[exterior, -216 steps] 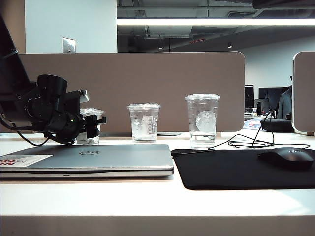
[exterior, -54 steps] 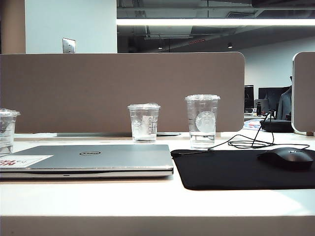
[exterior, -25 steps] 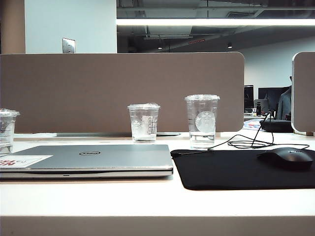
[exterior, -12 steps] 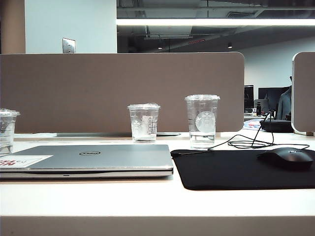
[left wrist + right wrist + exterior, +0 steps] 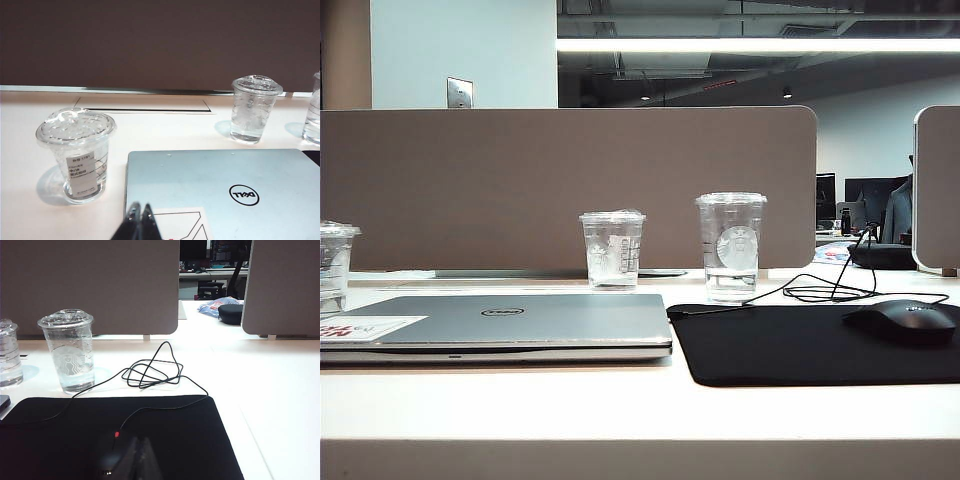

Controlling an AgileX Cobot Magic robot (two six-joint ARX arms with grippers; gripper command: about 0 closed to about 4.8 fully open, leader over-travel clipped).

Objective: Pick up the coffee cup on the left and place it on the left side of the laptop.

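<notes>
The coffee cup (image 5: 332,265), short and clear with a flat lid and a narrow white label, stands upright on the table just left of the laptop (image 5: 510,322). In the left wrist view the coffee cup (image 5: 80,155) is beside the corner of the closed silver laptop (image 5: 225,190). My left gripper (image 5: 140,210) is shut and empty, hanging over the laptop's edge, apart from the cup. Above the black mouse mat (image 5: 120,440), my right gripper (image 5: 140,445) is shut with nothing in it. Neither gripper shows in the exterior view.
A clear cup with a crinkled lid (image 5: 612,250) and a taller logo cup (image 5: 731,245) stand behind the laptop. A black mouse (image 5: 905,320) lies on the mat (image 5: 800,345), its cable (image 5: 820,290) looped behind. A brown partition (image 5: 570,180) closes the back.
The left arm, once shut on the coffee cup behind the laptop, has gone from the exterior view. The cup now stands left of the laptop. Nothing visibly moved over the last second.
</notes>
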